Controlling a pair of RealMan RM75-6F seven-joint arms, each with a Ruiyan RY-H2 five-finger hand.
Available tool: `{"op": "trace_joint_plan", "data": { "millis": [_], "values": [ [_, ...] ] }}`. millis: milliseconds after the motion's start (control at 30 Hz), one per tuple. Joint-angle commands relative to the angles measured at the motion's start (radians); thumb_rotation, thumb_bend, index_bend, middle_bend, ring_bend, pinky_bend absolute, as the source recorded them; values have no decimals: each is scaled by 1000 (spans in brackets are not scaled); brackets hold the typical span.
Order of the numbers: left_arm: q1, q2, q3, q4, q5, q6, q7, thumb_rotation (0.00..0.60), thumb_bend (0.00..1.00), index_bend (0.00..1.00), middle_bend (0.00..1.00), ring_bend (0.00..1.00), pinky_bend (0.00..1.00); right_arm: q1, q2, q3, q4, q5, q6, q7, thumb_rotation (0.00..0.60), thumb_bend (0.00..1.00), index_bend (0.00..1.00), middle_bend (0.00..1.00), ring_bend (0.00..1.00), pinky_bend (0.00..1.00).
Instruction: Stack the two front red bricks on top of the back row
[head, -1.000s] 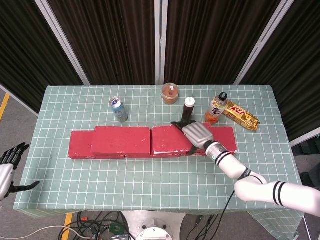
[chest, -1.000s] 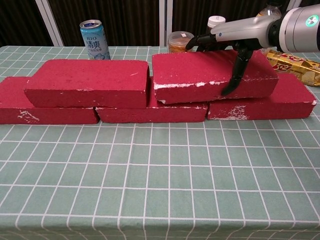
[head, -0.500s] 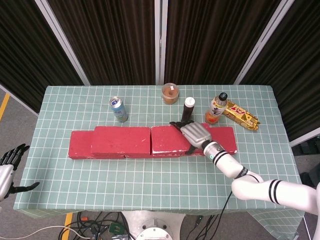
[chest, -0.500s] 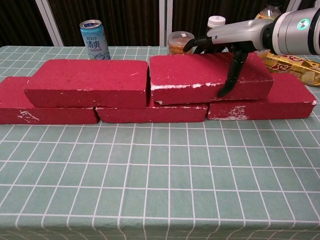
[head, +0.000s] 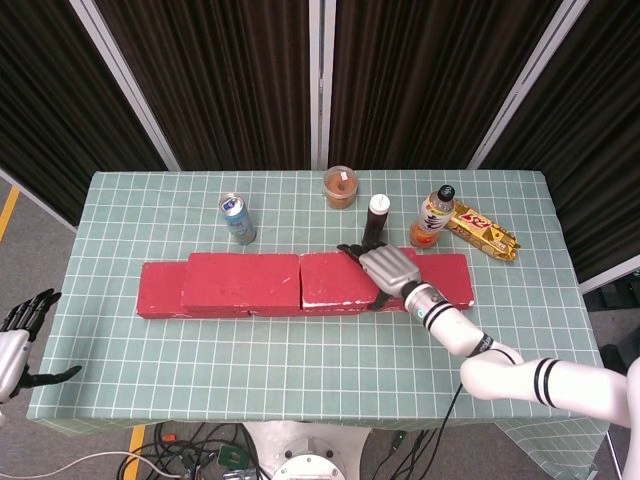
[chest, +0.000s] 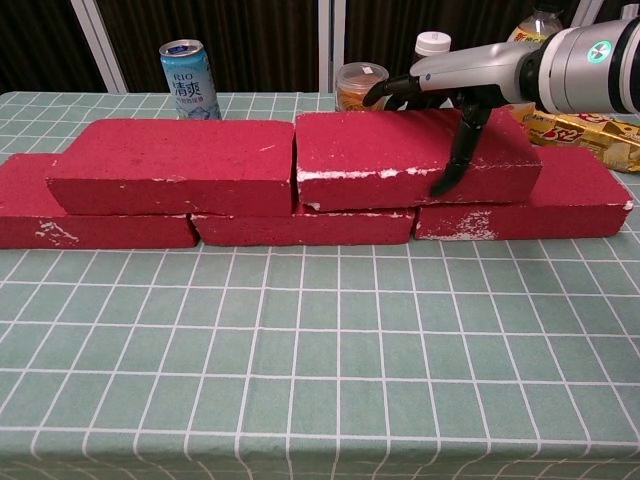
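Note:
Three red bricks form the bottom row: left, middle, right. Two more red bricks lie on top of them. The left top brick sits free. My right hand grips the right top brick from above, fingers over its back edge and thumb down its front face. The two top bricks nearly touch end to end. My left hand hangs off the table's left front corner, fingers spread, holding nothing.
Behind the bricks stand a blue can, a brown jar, a dark white-capped bottle and a drink bottle. A gold snack packet lies at the back right. The checked cloth stretches in front.
My right hand has slid the right top brick leftward, closing the gap to the left top brick. The left hand has barely moved.

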Motion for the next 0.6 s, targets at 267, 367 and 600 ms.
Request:
{"op": "trace_joint_plan", "data": {
  "millis": [267,367,600],
  "values": [
    [0,0,3,1,2,-7,-12,600,0,31,0,0,0,9,-8,-7,5,10,4,-2,600,0,0,215,152,228],
    [0,-1,3,3,2,-8,-14,600,0,31,0,0,0,11,-11,-8,8,13,5,-1,600,0,0,215,152,228],
    [2,-2,4,7,2,-9,-18,600,0,31,0,0,0,16,-11,-10,11,18,9,0,600,0,0,215,151,228]
  ]
}}
